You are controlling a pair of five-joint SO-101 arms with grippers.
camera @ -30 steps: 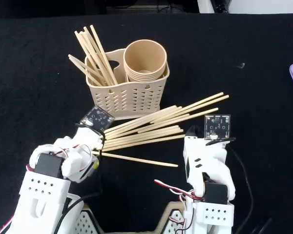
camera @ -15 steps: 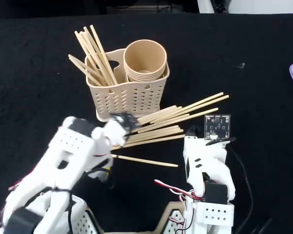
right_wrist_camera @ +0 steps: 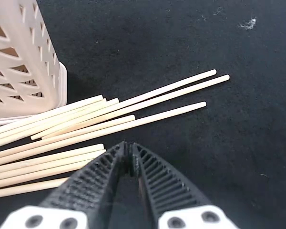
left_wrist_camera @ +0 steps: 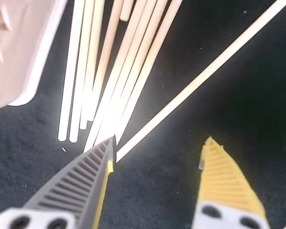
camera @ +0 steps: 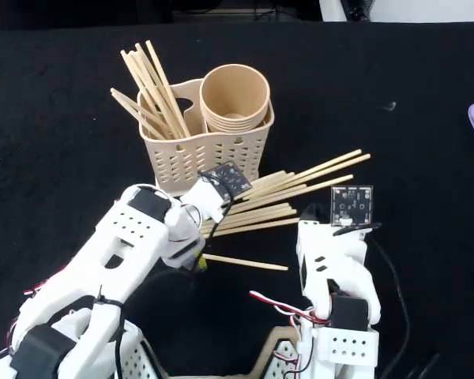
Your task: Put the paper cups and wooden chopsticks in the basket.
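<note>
left tool (left_wrist_camera: pixel 159 139) (jaws apart) hovers over loose chopsticks (left_wrist_camera: pixel 133 62).

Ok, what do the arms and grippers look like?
The left arm and right arm are white shells with black motors and a square black wrist board. The left gripper has one grey ribbed finger, one yellow; the right gripper two black ones. Red and white wires leave the right arm's base.

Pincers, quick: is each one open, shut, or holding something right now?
Left pincer: open, empty, its tips at the ends of the loose chopsticks.
Right pincer: shut, holding nothing.
</note>
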